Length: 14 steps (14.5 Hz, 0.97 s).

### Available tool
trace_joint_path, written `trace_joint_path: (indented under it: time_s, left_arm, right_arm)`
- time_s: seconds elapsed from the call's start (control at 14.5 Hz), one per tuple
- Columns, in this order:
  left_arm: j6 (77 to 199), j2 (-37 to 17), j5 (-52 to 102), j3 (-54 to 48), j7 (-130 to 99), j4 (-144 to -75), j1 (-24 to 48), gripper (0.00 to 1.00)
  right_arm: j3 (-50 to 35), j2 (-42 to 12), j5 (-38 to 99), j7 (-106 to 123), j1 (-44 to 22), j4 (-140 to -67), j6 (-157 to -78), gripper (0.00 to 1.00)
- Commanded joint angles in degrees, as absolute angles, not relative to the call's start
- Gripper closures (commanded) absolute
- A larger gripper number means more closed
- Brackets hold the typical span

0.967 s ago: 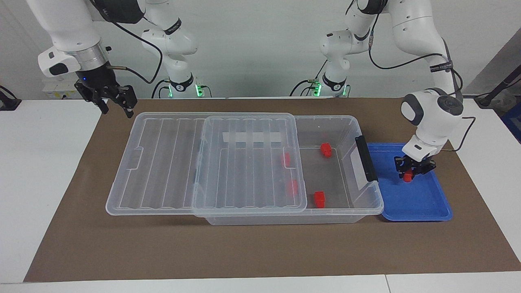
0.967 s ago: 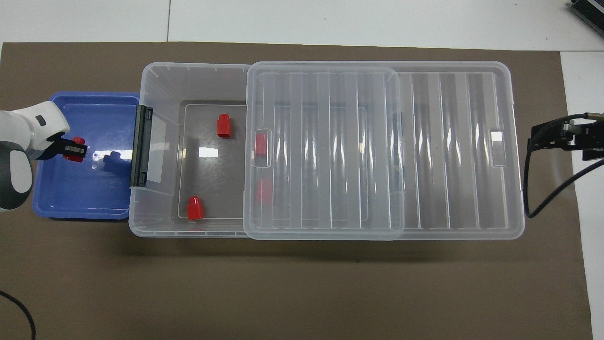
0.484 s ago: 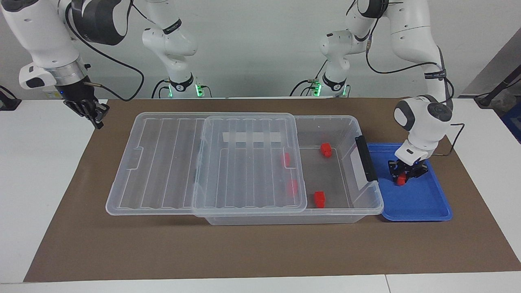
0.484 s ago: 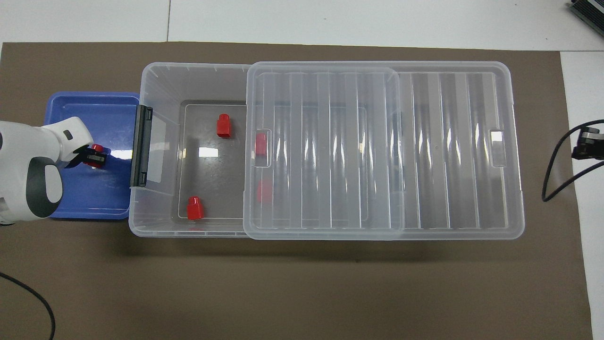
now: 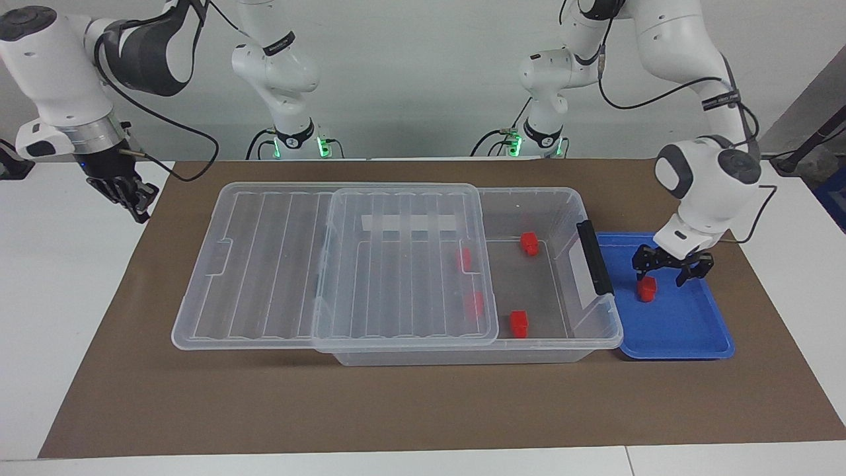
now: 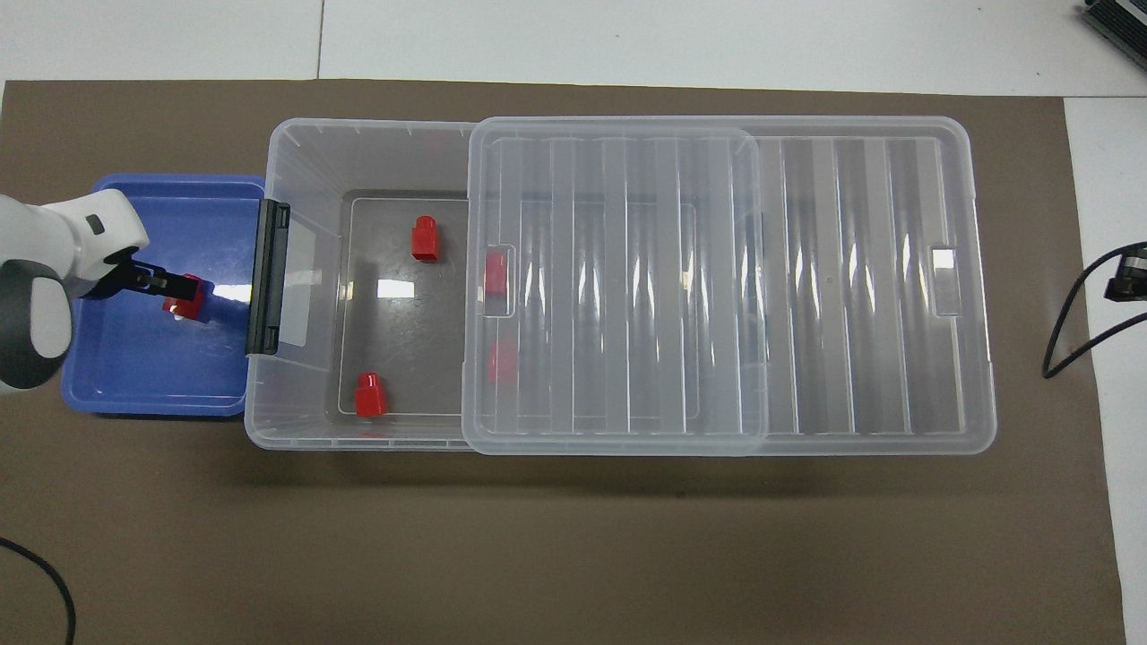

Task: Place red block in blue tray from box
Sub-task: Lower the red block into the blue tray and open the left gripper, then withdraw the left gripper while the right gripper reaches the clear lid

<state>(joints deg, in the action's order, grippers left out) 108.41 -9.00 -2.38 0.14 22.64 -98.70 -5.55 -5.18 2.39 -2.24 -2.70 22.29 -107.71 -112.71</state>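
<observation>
Released: red block apparently on its side in blue tray.

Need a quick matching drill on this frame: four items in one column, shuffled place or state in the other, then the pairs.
Items
1. left gripper
2. right gripper
3. clear lid
4. black latch

Place or state
A. shut, over the mat's edge at the right arm's end
B. on the box wall beside the blue tray
C. open, over the red block in the blue tray
D. slid partway off, overhanging the box toward the right arm's end

Pairs: 1-C, 2-A, 3-D, 4-B
</observation>
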Motion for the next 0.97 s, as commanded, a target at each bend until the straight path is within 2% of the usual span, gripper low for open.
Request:
trace_joint_path:
  time_s: [0.0,0.21,0.69,0.9]
  left_arm:
    - [98.5,-4.1,-1.5,0.4,23.6,-94.2,-5.3,0.00]
    - [94.8,3.4,-1.4,0.4,23.6,-95.3,-4.9,0.00]
    - [98.0,3.4,-1.6,0.4,23.2,-95.8,-4.0,0.00]
    - [94.5,3.3,-2.1,0.5,20.9,-95.4,-1.4,0.00]
  right_arm:
    - [-5.7,2.2,-1.9,0.4,24.1,-110.1,-116.7,1.00]
    - [-5.7,1.9,-1.9,1.5,24.9,-112.1,-118.4,1.00]
    - [-5.9,1.0,-1.9,1.8,20.6,-113.6,-120.1,1.00]
    - [-6.0,0.8,-0.4,2.2,16.6,-113.6,-119.4,1.00]
